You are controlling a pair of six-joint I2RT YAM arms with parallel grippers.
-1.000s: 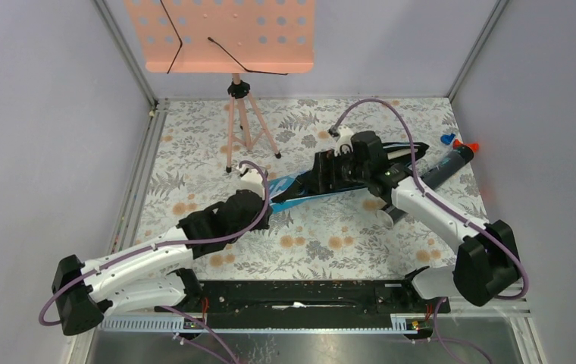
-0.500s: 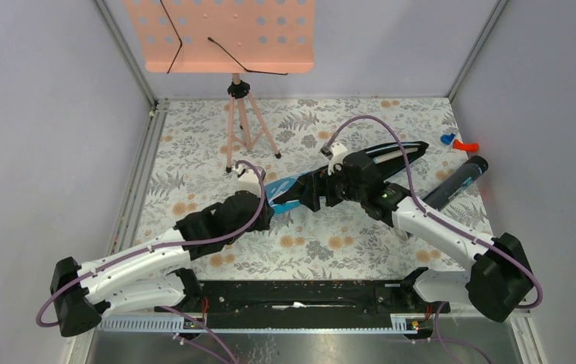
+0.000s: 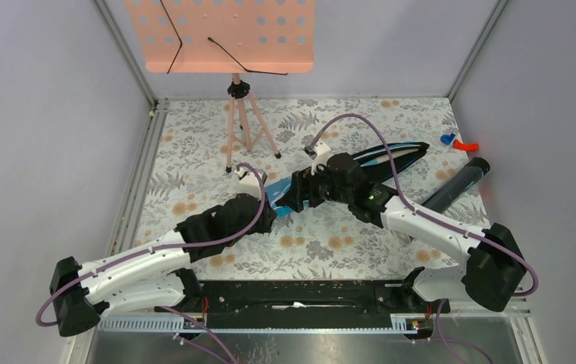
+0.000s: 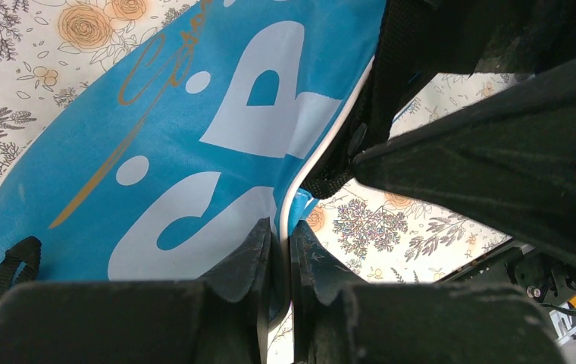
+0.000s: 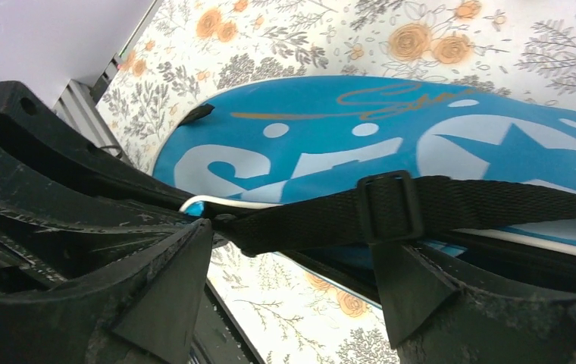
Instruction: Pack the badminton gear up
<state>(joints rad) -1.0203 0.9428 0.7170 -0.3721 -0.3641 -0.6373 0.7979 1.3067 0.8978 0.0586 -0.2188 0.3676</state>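
Observation:
The blue "SPORT" racket bag [image 3: 391, 155] lies slantwise mid-table, its wide end near both grippers. My left gripper [image 3: 267, 206] is shut on the white piped edge of the bag [image 4: 194, 136]; the left wrist view shows its jaws [image 4: 283, 235] pinching that edge. My right gripper [image 3: 298, 199] is open at the same end, close to the left one. In the right wrist view [image 5: 292, 273] the bag's black strap [image 5: 391, 212] runs across in front of its spread fingers, above the bag's face [image 5: 391, 136]. The long black tube [image 3: 459, 180] lies to the right. Rackets and shuttlecocks are not visible.
The peach music stand [image 3: 228, 34] on its tripod [image 3: 247, 125] stands at the back left. Small blue and red items [image 3: 458, 142] lie at the back right by the wall. A black rail [image 3: 300, 296] runs along the near edge between the arm bases.
My right gripper has moved left along the bag, toward the left gripper. The left gripper has kept its hold and barely moved.

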